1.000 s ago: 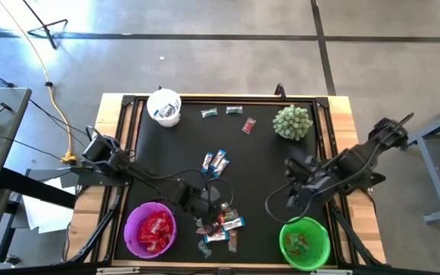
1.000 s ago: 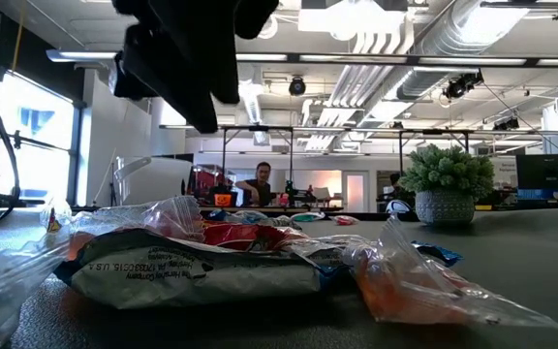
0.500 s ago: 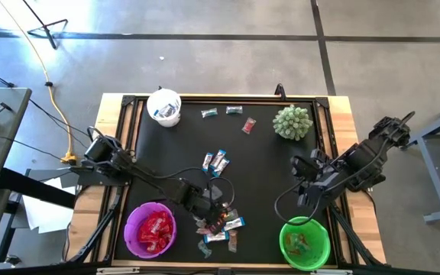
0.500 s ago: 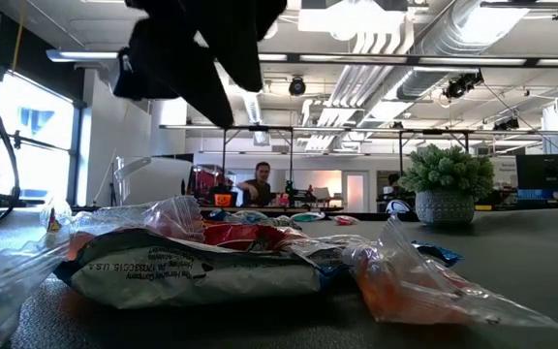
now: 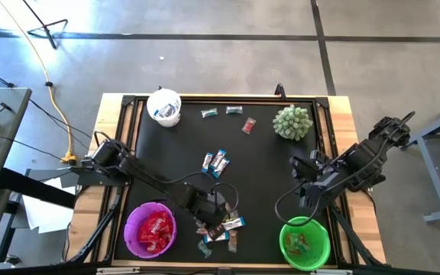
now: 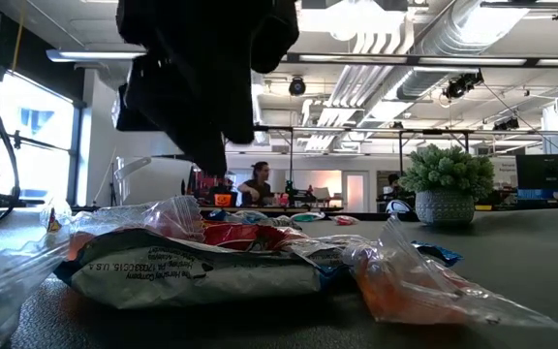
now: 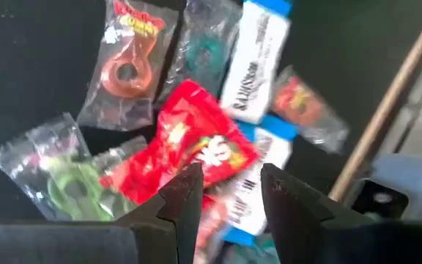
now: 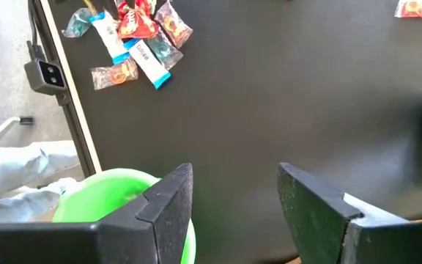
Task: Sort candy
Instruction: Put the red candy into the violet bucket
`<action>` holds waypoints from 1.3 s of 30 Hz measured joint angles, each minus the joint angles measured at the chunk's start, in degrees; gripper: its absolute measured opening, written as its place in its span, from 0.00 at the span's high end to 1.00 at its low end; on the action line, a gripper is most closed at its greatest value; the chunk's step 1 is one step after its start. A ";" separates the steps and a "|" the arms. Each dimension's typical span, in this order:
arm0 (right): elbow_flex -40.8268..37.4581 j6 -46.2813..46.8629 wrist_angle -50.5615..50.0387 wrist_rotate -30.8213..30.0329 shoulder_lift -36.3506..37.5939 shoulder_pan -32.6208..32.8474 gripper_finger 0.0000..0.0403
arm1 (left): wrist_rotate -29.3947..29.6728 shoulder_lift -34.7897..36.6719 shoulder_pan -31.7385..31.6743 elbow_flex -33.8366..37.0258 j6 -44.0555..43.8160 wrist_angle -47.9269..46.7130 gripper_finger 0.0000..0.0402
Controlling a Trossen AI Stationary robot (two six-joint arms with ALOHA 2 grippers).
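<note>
A pile of wrapped candy (image 5: 221,223) lies near the table's near edge: a shiny red packet (image 7: 204,150), blue-and-white bars (image 7: 251,66) and clear packets with orange and green rings. My left gripper (image 7: 231,194) hovers open just above the pile, fingers on either side of the red packet's lower end, touching nothing. In the low view it (image 6: 211,160) hangs clear over the heap (image 6: 201,262). My right gripper (image 8: 233,198) is open and empty above the table beside the green bowl (image 5: 304,243).
A purple bowl (image 5: 150,229) holding red packets sits left of the pile. A white cup (image 5: 164,107), three loose sweets (image 5: 234,110) and a spiky green plant (image 5: 292,122) stand along the far side. Three blue-and-white bars (image 5: 215,161) lie mid-table. Bare black mat lies between.
My left gripper has come down toward the candy pile and shifted a little toward the table's near edge. My right gripper drew slightly toward the table's right edge, then stayed still. The candy has not moved.
</note>
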State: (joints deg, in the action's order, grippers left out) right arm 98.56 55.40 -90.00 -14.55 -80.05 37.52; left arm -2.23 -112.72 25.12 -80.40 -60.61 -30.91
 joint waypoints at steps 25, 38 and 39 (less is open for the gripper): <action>-0.02 5.20 -0.02 -0.02 -0.02 -0.02 0.52 | 4.35 -8.24 0.11 -0.28 13.76 -3.66 0.68; -0.02 5.05 -0.02 -0.09 -0.02 0.00 0.52 | 0.67 -8.05 0.08 -0.01 4.56 -3.12 0.98; -0.02 4.96 -0.02 -0.24 -0.02 0.00 0.52 | 0.23 -8.05 0.13 0.01 3.63 -2.67 0.98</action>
State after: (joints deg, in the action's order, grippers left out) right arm 98.54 60.36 -90.02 -14.79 -80.07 37.52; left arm -2.00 -120.77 25.25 -80.39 -56.98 -33.58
